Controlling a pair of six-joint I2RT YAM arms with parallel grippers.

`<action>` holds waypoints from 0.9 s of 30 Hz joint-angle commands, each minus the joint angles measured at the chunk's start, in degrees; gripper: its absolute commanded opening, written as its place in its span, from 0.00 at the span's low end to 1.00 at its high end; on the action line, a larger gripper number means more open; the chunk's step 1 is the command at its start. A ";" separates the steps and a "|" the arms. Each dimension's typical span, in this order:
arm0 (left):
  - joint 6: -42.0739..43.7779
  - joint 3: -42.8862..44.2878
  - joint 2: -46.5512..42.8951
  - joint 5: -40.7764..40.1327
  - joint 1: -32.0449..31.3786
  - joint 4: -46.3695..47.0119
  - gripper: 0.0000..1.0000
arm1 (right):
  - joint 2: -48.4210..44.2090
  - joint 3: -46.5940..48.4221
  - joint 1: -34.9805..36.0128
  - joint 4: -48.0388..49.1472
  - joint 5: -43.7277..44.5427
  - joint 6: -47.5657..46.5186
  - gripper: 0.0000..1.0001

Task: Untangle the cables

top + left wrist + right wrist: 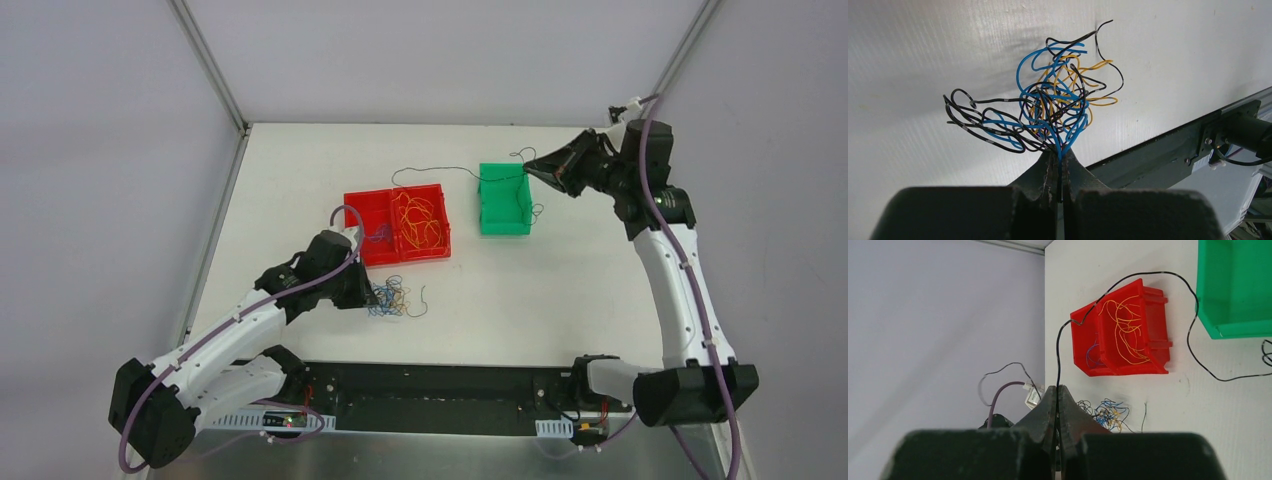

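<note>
The left gripper [372,293] [1060,155] is closed on the tangle [398,300] [1048,107] of blue, black and orange-yellow cables. In the left wrist view, blue strands are seen pinched between the fingers [1045,172], with no gap left between the jaws. From the fingertips the tangle fans out toward 12 o'clock, and a lobe of black loops is spread toward 10 o'clock. In the top view the tangle is found on the white table [600,280], at 3 o'clock of the left gripper and at 6 o'clock of the red bin [398,258], just beside it.

The right gripper [528,170] [1056,388] is closed as well, and a single black cable [440,168] [1148,273] is clamped at its tips. In the right wrist view this cable is seen leaving the fingers [1045,412] toward 12 o'clock, arching over the red bin [1153,367] and dropping past the corner of the green bin [1228,330] toward 4 o'clock. In the top view the gripper is held at the green bin's [503,228] far right corner, at about 1 o'clock of it.

Orange-yellow cables [418,218] [1125,330] are gathered in the red bin's right compartment, and blue-purple cables [378,236] [1092,352] in its left compartment. The green bin stands at 3 o'clock of the red one.
</note>
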 commanded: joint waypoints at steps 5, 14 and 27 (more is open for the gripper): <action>-0.10 0.49 -2.51 0.21 -0.55 1.29 0.00 | 12.67 0.31 -3.38 16.31 -15.12 6.62 0.00; -0.30 0.83 -2.62 0.34 -0.55 1.29 0.00 | 24.99 2.59 -12.67 12.90 -19.75 1.74 0.00; 0.12 2.13 -0.93 1.00 -0.59 1.34 0.00 | 30.20 7.40 -14.12 -14.12 8.49 -21.34 0.00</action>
